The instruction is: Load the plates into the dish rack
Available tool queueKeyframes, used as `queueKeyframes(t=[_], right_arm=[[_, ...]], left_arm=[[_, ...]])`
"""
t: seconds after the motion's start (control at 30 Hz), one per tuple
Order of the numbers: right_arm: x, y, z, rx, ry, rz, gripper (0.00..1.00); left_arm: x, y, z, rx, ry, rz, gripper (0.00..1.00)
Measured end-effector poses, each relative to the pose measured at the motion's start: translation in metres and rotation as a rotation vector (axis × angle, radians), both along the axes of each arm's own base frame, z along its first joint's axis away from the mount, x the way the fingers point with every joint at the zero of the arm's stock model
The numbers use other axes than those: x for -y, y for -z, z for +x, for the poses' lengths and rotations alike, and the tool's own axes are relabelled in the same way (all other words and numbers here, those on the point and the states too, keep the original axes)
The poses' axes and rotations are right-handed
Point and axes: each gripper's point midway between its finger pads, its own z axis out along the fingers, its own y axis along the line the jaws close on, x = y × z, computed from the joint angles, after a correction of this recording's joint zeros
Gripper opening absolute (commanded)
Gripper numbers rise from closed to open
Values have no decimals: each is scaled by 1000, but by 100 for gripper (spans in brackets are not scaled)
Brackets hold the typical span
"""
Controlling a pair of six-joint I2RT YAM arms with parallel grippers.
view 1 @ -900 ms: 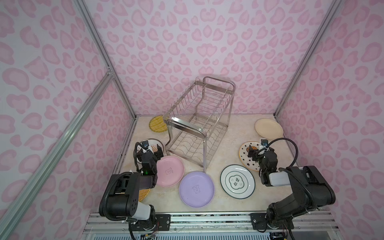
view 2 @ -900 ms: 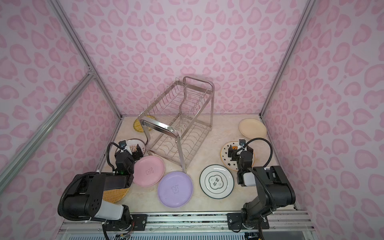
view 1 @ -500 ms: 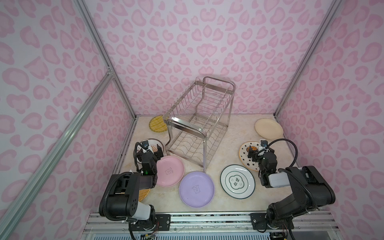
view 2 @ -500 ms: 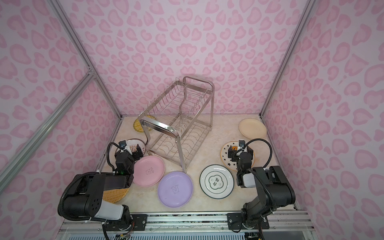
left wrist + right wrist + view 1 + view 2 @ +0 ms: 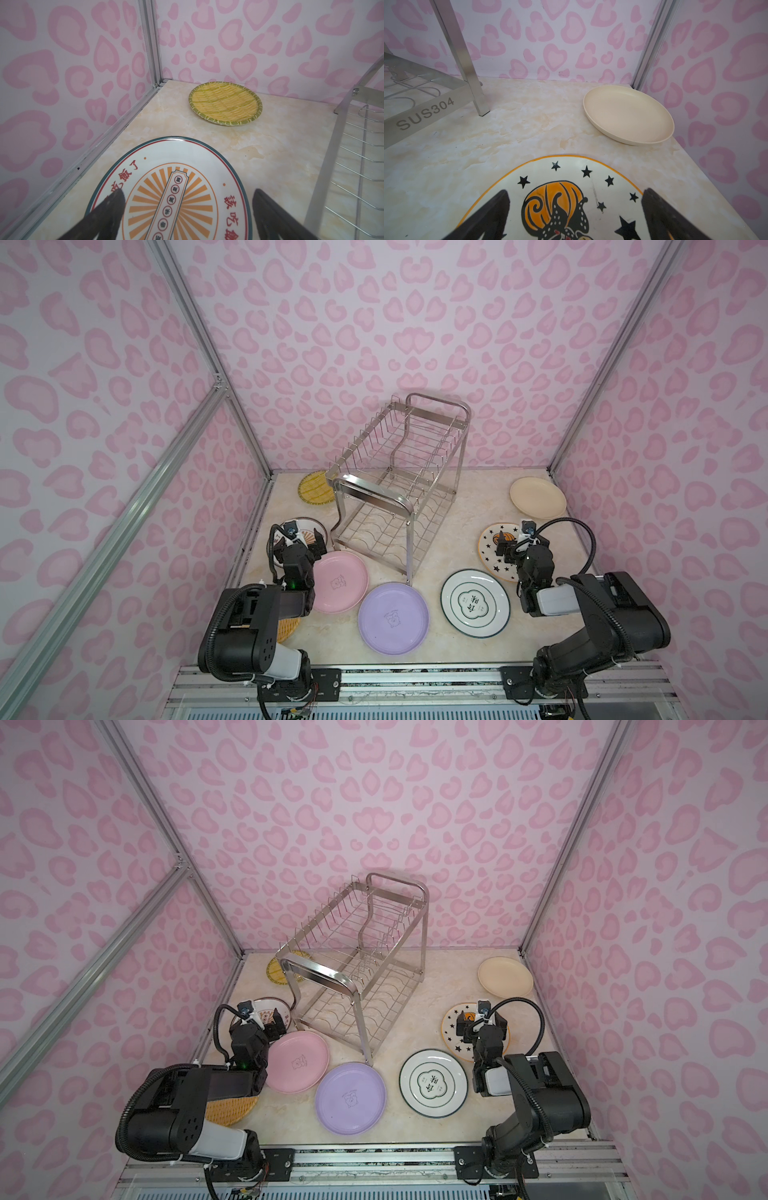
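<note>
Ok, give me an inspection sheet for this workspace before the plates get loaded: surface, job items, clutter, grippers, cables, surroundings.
Surface: marbled tabletop, no spills seen.
Job's things: dish rack stands empty. Eight plates lie flat on the table: pink plate, lilac plate, emblem plate, star plate, cream plate, yellow striped plate, orange-radial plate, woven-look plate partly under the left arm.
Clutter: nothing seen.
Grippers: left gripper open over the orange-radial plate; right gripper open over the star plate.
Cables: left cable and right cable loop at the wrists; no snag seen.
Surroundings: pink heart-print walls, aluminium frame posts.
</note>
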Motion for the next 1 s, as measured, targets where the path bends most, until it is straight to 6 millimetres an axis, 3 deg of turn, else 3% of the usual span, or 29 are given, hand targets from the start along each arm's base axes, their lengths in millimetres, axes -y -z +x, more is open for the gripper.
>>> queueKeyframes(t=[0.53,0.77,0.87,0.93,1.0], right_arm=[[0,0,1,1,1,-2,100],[18,-6,12,1,37,42,100],[15,-2,11,-17,23,57,100],[23,-9,5,-7,89,61,100],[31,-35,-6,57,161,66,100]], left_arm=[[0,0,0,0,0,0,97],[-1,0,0,-1,-2,-1,97],[-4,-2,-2,8,-19,-4,97],[-1,-4,-6,17,-26,3,97],[9,-2,-10,14,-1,19,97]])
